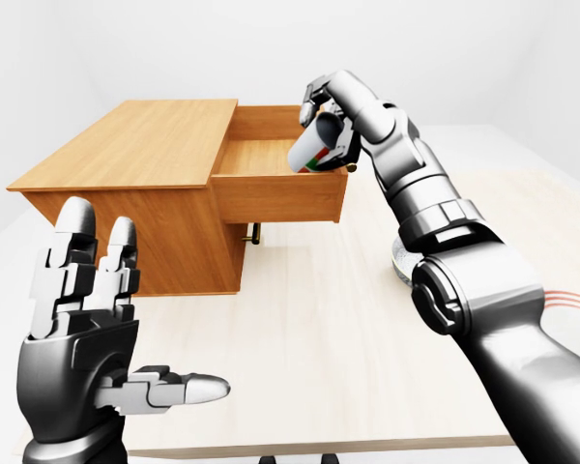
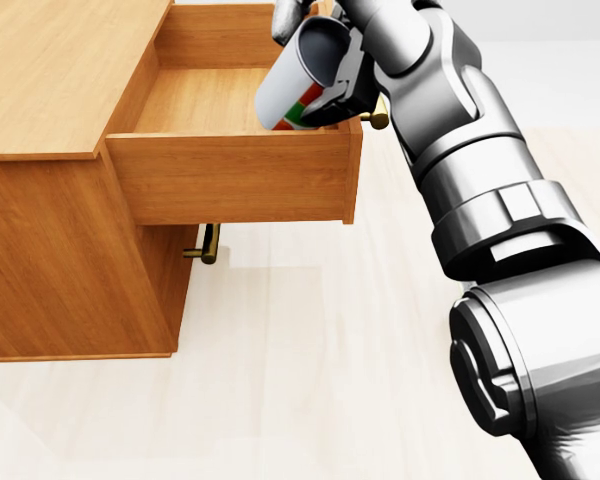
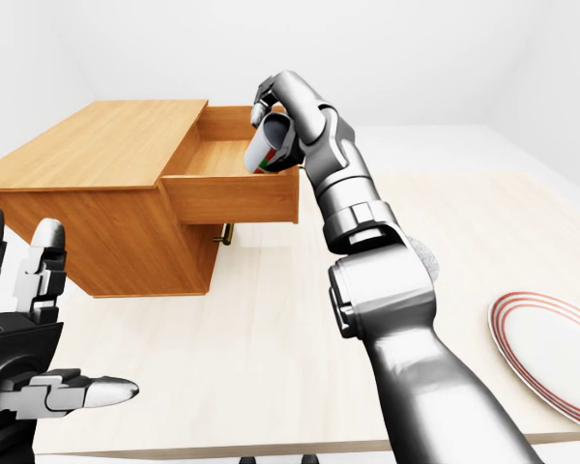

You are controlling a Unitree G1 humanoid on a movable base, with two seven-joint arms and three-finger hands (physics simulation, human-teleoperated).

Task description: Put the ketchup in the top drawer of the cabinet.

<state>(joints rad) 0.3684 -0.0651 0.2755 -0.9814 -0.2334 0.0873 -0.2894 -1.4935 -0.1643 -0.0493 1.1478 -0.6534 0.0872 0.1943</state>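
The ketchup (image 2: 292, 92), a white bottle with a red and green label, hangs tilted over the right end of the open top drawer (image 2: 230, 175), its lower end dipping inside. My right hand (image 2: 325, 60) is shut on it from above. The wooden cabinet (image 1: 135, 164) stands on the pale table (image 1: 319, 319); its top drawer is pulled out toward the right of the head view, and the inside looks bare. My left hand (image 1: 106, 338) floats open at the lower left of the left-eye view, far from the cabinet.
A brass handle (image 2: 377, 115) sticks out from the drawer's front, beside my right wrist. A second brass handle (image 2: 208, 245) marks the shut lower drawer. A white plate with red rings (image 3: 551, 353) lies at the table's right. A grey object (image 3: 423, 259) sits behind my right forearm.
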